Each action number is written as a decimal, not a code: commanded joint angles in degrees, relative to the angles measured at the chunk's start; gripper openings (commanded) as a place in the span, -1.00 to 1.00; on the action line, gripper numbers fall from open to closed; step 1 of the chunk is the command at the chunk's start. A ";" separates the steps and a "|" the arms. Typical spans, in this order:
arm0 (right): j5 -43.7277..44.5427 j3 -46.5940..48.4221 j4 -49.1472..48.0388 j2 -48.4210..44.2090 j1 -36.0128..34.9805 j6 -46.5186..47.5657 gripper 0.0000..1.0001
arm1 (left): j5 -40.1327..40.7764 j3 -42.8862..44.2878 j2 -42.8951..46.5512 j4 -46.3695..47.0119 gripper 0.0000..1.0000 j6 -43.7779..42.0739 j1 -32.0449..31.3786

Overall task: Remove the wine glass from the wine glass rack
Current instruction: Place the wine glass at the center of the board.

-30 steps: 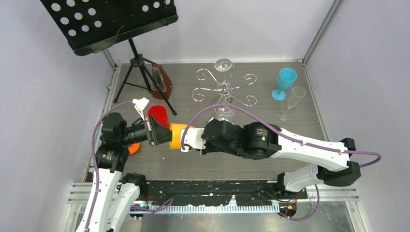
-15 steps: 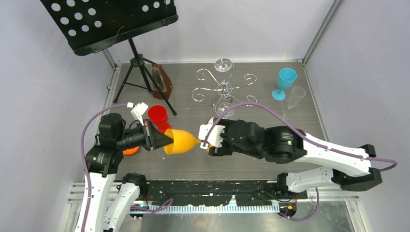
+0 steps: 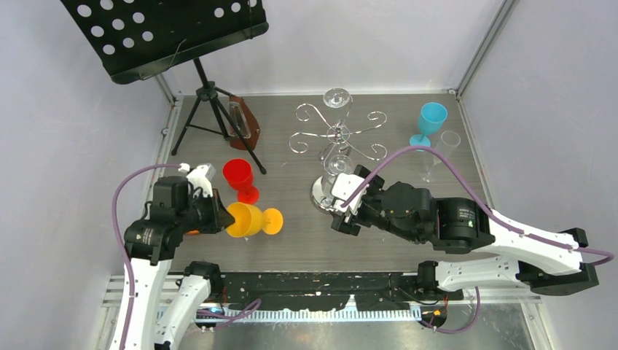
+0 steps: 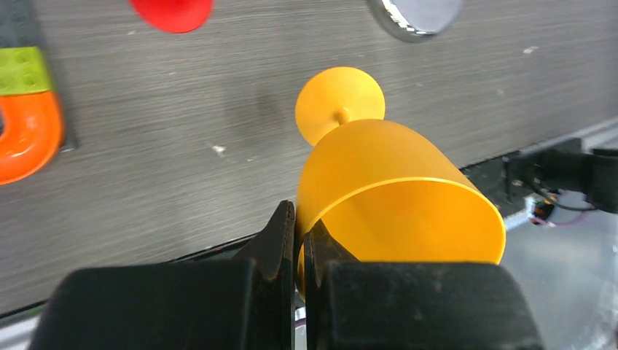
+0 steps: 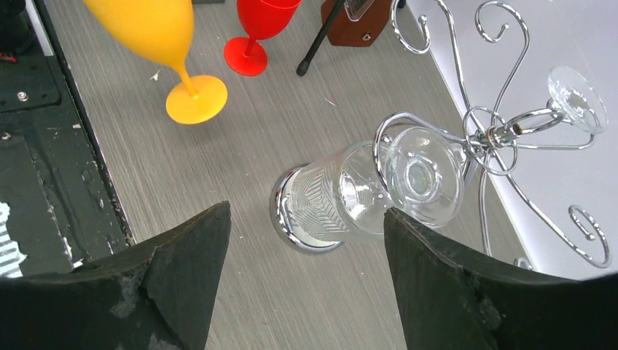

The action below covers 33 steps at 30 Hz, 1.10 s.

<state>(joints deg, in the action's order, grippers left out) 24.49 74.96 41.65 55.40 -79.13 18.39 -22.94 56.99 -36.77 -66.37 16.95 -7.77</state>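
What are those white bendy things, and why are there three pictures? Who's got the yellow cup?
Those are two robot arms bolted to a grey table. One picture looks down from above. The other two come from small cameras on each arm's wrist. Each arm ends in a pincer with two fingers. The left pincer is shut on the rim of a yellow plastic goblet, which is tipped sideways. The right pincer is open and empty. It faces a shiny chrome wire rack with curly arms. A clear wine glass hangs upside down from it, right in front of that pincer. A second clear wine glass hangs at the back. A red plastic goblet, a blue plastic goblet and a black music stand are there too.
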 commanded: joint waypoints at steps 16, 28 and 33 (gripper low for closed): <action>-0.16 -6.93 -3.99 -0.40 0.65 -18.36 0.66 | 28.25 4.44 -11.71 0.49 -1.00 -2.56 -0.14; -1.22 -14.36 -7.18 -4.86 0.65 -21.38 0.66 | 29.30 4.33 -22.45 4.91 -1.00 -2.27 -0.14; -0.95 -16.24 -7.42 -6.30 0.65 -21.71 0.66 | 29.77 4.47 -24.95 5.35 -1.00 -2.46 -0.14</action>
<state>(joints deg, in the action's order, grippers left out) 23.22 59.46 37.63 50.57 -78.61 -1.89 5.30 59.59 -60.73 -63.59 14.72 -7.77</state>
